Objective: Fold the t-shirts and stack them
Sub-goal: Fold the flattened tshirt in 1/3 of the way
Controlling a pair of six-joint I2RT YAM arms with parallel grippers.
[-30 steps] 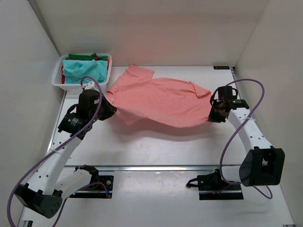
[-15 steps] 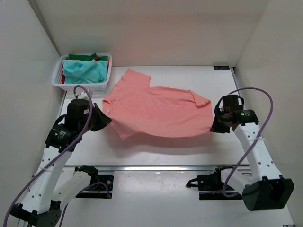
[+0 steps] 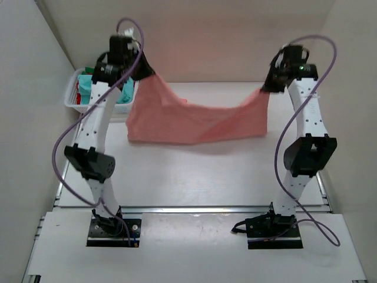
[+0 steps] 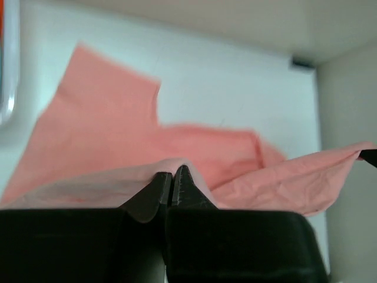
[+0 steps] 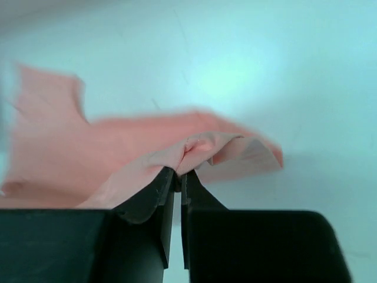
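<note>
The salmon-pink t-shirt (image 3: 194,121) hangs stretched between both raised grippers, sagging in the middle, its lower edge near the table. My left gripper (image 3: 146,73) is shut on the shirt's left end, high by the basket. My right gripper (image 3: 266,88) is shut on the right end. In the left wrist view my gripper (image 4: 172,172) pinches a fold of the pink cloth (image 4: 106,135). In the right wrist view my gripper (image 5: 178,174) pinches bunched pink cloth (image 5: 194,147). A teal shirt (image 3: 88,88), with bits of green and red, lies in the basket, partly hidden by my left arm.
The white lattice basket (image 3: 72,100) stands at the back left corner. White walls close in the table on the left, back and right. The arm bases and cables sit at the near edge (image 3: 188,227).
Both arms have swung up and towards the back wall, lifting the pink shirt higher. It still hangs between the grippers.
</note>
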